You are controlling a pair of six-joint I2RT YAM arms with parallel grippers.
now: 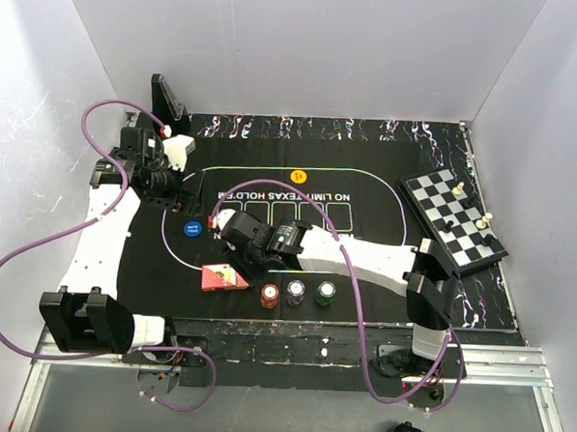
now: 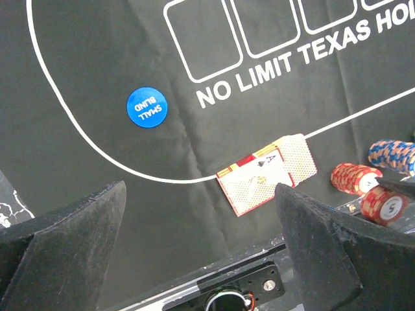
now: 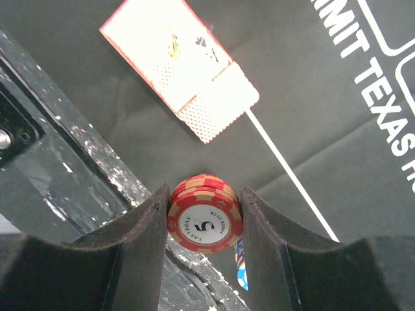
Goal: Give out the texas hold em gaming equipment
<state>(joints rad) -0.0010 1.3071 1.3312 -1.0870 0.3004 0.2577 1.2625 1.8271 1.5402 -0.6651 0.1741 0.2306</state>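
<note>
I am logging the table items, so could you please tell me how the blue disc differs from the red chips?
The blue disc is plain blue, printed SMALL BLIND; the red chips have striped edges and a 5. The blue disc lies alone on the mat; the red chips are stacked, gripped by the right gripper. Both are round.

Matt cloth mat (image 2: 91, 194), glossy chips (image 3: 205, 220) (plastic, seemingly)

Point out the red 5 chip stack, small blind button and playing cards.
red 5 chip stack (image 3: 205, 225): right wrist view, top chip's white centre.
small blind button (image 2: 146, 107): left wrist view, middle of blue face.
playing cards (image 2: 256, 184): left wrist view, middle of top card.
</note>
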